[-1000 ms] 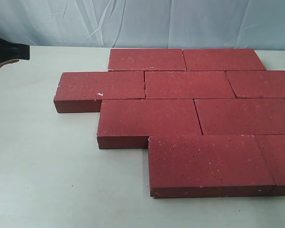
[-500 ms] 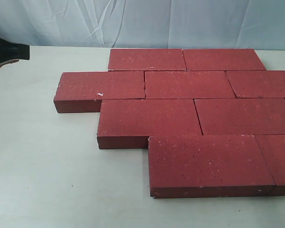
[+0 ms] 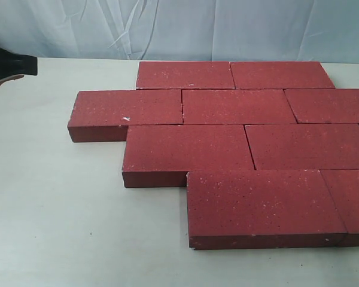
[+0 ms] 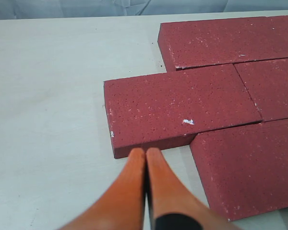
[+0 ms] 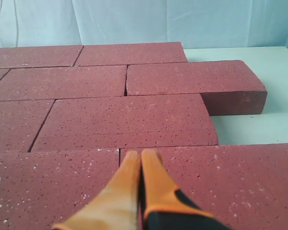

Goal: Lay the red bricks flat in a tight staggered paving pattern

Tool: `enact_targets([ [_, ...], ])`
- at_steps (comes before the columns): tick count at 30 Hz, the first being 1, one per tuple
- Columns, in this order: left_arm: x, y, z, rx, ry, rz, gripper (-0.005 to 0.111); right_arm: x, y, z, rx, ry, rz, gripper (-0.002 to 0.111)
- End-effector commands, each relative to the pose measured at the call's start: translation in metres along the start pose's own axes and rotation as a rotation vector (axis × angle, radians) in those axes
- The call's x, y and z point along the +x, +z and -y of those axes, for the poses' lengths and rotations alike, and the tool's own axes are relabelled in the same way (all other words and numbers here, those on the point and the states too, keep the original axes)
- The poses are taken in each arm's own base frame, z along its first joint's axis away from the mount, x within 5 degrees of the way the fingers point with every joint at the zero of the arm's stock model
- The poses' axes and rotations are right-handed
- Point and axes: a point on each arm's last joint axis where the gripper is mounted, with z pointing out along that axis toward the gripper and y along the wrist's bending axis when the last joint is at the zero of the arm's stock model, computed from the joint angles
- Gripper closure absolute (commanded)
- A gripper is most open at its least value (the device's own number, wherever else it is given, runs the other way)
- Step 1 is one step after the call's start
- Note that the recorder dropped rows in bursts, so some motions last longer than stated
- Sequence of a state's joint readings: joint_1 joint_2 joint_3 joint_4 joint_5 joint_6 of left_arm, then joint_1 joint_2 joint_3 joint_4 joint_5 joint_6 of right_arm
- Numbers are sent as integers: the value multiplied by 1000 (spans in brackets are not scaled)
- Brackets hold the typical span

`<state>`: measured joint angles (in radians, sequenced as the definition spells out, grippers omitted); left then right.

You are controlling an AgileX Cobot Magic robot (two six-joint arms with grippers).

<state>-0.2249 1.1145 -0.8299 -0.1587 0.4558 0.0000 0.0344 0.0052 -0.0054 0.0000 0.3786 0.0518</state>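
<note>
Several red bricks (image 3: 238, 106) lie flat on the table in four staggered rows with tight joints. The leftmost brick (image 3: 128, 107) juts out of the second row, and the front brick (image 3: 260, 200) is nearest the camera. In the left wrist view my left gripper (image 4: 145, 151) is shut and empty, its orange tips just off the side face of that jutting brick (image 4: 177, 108). My right gripper (image 5: 140, 153) is also shut and empty, poised over a seam between two bricks (image 5: 125, 120). The exterior view catches only a dark part of the left arm (image 3: 9, 64) at its left edge.
The pale table (image 3: 54, 203) shows bare surface left of and in front of the bricks. A light blue cloth backdrop (image 3: 179, 27) hangs behind the table's far edge. The brick field runs off the exterior view's right edge.
</note>
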Motion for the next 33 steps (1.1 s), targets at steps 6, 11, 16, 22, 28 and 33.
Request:
enact_targets([
  [6, 0, -2, 1, 3, 10, 13, 107, 0, 0, 0, 3, -5, 16, 109],
  [11, 0, -2, 1, -5, 27, 13, 107, 0, 0, 0, 3, -5, 16, 109],
  [16, -1, -13, -4, -27, 40, 23, 107, 0, 0, 0, 3, -5, 16, 109],
  [22, 14, -34, -24, -98, -28, 36, 107, 0, 0, 0, 3, -5, 11, 109],
  [28, 56, -64, -37, -177, -57, 154, 107, 0, 0, 0, 3, -5, 11, 109],
  [33, 114, -72, -40, -211, -27, 371, 107, 0, 0, 0, 3, -5, 11, 109],
])
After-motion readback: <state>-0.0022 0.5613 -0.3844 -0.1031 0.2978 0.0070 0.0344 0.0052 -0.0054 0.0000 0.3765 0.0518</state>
